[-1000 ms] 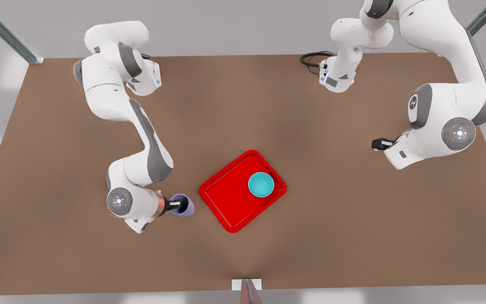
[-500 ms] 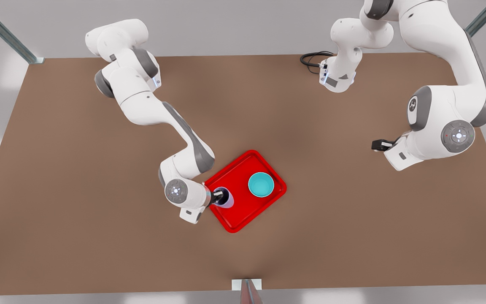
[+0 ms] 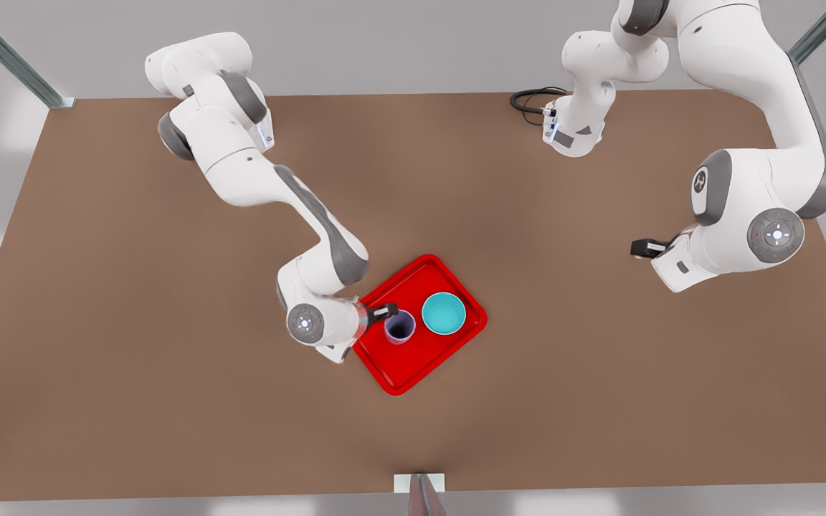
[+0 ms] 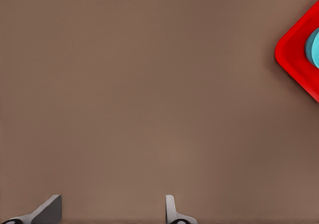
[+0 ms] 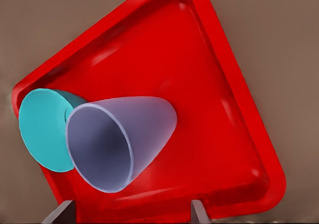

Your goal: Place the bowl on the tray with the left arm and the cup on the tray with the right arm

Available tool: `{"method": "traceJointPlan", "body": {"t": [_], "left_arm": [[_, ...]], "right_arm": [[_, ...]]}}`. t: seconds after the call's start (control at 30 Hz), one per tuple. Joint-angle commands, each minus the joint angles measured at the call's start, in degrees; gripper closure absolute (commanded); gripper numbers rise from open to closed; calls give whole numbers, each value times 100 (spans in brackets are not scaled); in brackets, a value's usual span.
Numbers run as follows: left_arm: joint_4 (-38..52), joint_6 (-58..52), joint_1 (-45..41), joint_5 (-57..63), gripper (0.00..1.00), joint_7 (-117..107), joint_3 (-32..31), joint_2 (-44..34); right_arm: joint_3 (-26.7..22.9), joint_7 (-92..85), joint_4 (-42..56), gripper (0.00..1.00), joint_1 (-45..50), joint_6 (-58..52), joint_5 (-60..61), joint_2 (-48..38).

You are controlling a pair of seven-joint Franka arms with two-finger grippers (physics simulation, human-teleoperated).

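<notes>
A: Where do the small lavender tapered cup (image 3: 399, 328) and the round turquoise bowl (image 3: 444, 313) stand?

B: Both upright on the flat red rectangular tray (image 3: 402, 373), just beside each other.

A: The right gripper (image 3: 387, 312)?

B: At the cup's rim, fingers (image 5: 199, 212) spread apart, holding nothing.

A: The left gripper (image 3: 641, 247)?

B: Well apart over the brown table (image 3: 563, 401), fingers (image 4: 170, 209) wide open and empty.

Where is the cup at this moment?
In the front view the cup stands upright on the tray, just on the front view's left of the bowl, with the open right gripper close beside it.
</notes>
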Motion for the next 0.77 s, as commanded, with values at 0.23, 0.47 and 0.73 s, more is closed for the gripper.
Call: {"method": "traceJointPlan", "body": {"t": [0.23, 0.47, 0.73], "left_arm": [[4, 0, 0, 9, 0, -17, 0, -9], [294, 0, -18, 0, 0, -17, -96, 43], [294, 0, -18, 9, 0, -18, -96, 114]], "right_arm": [[-723, 193, -467, 0, -279, -655, -860, -1107], [-1419, -563, -2028, 0, -1642, -2392, -1212, -4011], [-1516, -607, -2069, 0, -1642, -2483, -1168, -4071]]}}
